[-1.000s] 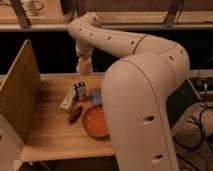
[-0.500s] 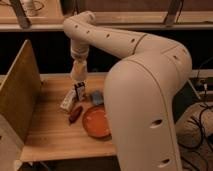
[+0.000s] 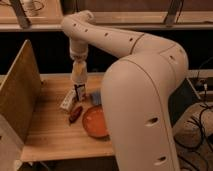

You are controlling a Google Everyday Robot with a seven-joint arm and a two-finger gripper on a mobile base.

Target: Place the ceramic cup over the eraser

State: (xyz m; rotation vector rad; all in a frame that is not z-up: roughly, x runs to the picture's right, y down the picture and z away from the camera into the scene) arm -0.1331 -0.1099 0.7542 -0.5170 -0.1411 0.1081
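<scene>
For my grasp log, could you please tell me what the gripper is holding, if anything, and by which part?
Cannot be told: the gripper hangs well above the table, near the plate.

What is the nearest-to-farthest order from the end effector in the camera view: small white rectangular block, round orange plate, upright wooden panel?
The end effector hangs above the table.
1. Small white rectangular block, just beside it.
2. Round orange plate, toward the front.
3. Upright wooden panel, at the table's end.

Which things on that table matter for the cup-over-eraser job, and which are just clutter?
Job: ceramic cup, directly below the claw; white block, probably the eraser.
Lying about: orange plate; reddish-brown item; blue object.
</scene>
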